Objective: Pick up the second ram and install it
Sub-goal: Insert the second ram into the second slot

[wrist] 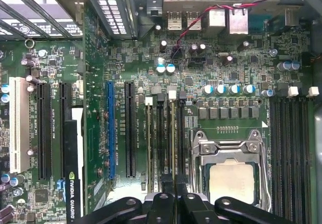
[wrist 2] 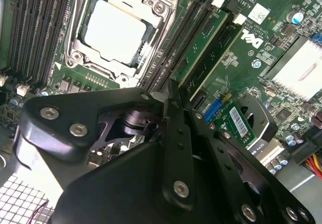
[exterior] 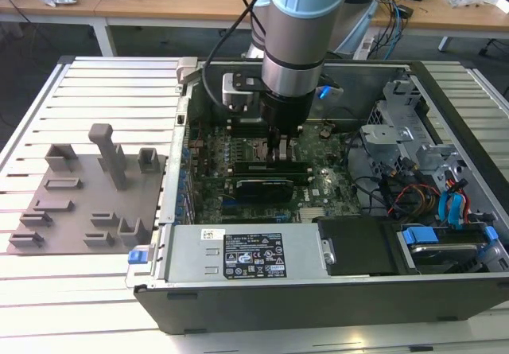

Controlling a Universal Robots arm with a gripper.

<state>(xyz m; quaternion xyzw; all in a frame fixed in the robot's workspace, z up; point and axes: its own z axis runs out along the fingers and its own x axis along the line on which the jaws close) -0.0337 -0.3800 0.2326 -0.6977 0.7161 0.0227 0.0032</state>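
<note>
Exterior view: grey-and-blue arm [exterior: 294,44] vertical, black gripper [exterior: 278,149] down over green motherboard [exterior: 318,183] in open computer case [exterior: 445,235].

Second wrist view: second ram, long thin green stick [wrist 2: 206,43], seated in slot, long axis parallel to neighbouring slots, beside silver CPU socket [wrist 2: 121,32].

First wrist view: fingers [wrist: 163,204] closed together, gripping second ram's top edge.

A robotics lab or electronics workshop. An opened desktop computer case [exterior: 334,211] lies on a slatted metal table [exterior: 95,99]. Beside the case sits a grey fixture plate [exterior: 87,203]. Behind the case stand wooden desks [exterior: 159,4] strewn with cables.
</note>
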